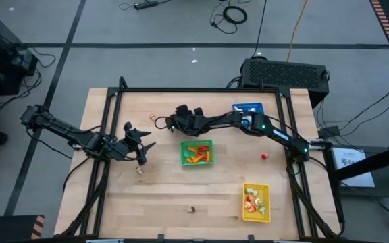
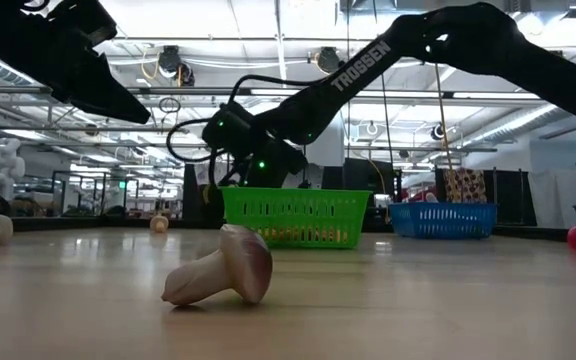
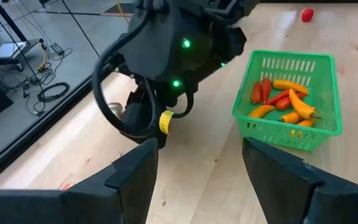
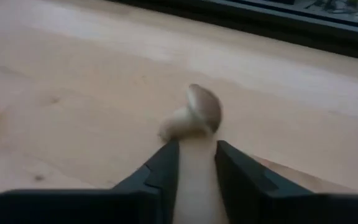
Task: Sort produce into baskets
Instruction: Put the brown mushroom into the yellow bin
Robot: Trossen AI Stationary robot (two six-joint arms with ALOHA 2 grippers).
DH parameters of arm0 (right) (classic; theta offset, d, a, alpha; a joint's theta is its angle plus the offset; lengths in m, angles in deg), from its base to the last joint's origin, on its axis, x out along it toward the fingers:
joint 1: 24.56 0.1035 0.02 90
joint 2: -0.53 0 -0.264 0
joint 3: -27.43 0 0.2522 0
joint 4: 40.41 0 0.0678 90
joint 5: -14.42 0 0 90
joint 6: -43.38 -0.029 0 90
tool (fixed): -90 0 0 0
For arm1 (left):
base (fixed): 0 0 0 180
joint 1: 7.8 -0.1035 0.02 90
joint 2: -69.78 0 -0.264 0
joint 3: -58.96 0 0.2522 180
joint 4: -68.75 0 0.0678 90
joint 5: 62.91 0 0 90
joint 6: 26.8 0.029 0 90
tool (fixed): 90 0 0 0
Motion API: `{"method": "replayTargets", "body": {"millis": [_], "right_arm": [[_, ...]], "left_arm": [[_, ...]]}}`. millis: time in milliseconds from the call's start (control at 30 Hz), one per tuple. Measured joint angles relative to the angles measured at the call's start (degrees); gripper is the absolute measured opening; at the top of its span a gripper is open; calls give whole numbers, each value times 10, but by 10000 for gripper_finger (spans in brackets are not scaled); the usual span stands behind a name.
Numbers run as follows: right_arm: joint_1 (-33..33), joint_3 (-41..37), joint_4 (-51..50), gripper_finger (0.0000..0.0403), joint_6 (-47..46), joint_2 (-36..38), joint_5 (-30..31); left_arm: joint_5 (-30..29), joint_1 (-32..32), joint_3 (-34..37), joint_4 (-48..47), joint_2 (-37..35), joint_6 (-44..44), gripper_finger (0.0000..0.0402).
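Note:
My right gripper (image 1: 169, 123) reaches to the far middle of the table, low over the wood, its fingers a narrow gap apart (image 4: 196, 149). A small tan mushroom (image 4: 194, 115) lies on its side just beyond the fingertips; it also shows in the high view (image 1: 159, 123). My left gripper (image 1: 142, 145) hovers open and empty (image 3: 197, 155) at the left, pointing toward the green basket (image 1: 196, 152), which holds orange and red pieces (image 3: 281, 99). The blue basket (image 1: 247, 111) stands far right of centre. The yellow basket (image 1: 256, 201) with several pieces stands near right.
Loose pieces lie on the wood: a mushroom (image 1: 139, 170) below my left gripper, a brown-capped mushroom (image 2: 223, 270) near the front edge, a red piece (image 1: 264, 156) at the right, a small piece (image 1: 152, 117) at the far left. A black frame (image 1: 194, 90) rims the table.

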Motion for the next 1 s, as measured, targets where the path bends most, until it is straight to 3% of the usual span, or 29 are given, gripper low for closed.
{"method": "replayTargets", "body": {"millis": [200, 267, 333, 533, 700, 1000], "right_arm": [[11, 92, -94, 15, 67, -5, -87], [10, 136, -139, 5, 91, -4, -132], [-1, 172, -164, 11, 113, -3, -171], [-22, 236, -224, 34, 162, -2, -198], [-60, 239, -293, 59, 153, -3, -259], [-83, 239, -269, 142, 167, -5, -278]], "left_arm": [[0, 0, 0, -1, 0, 0, 242], [0, 0, 0, -1, 0, 0, 242], [0, 0, 0, -1, 0, 0, 242], [2, 0, 0, -1, 0, -3, 242], [15, 0, 0, -1, 0, -3, 242], [14, 0, 0, -1, 0, -1, 242]]}}
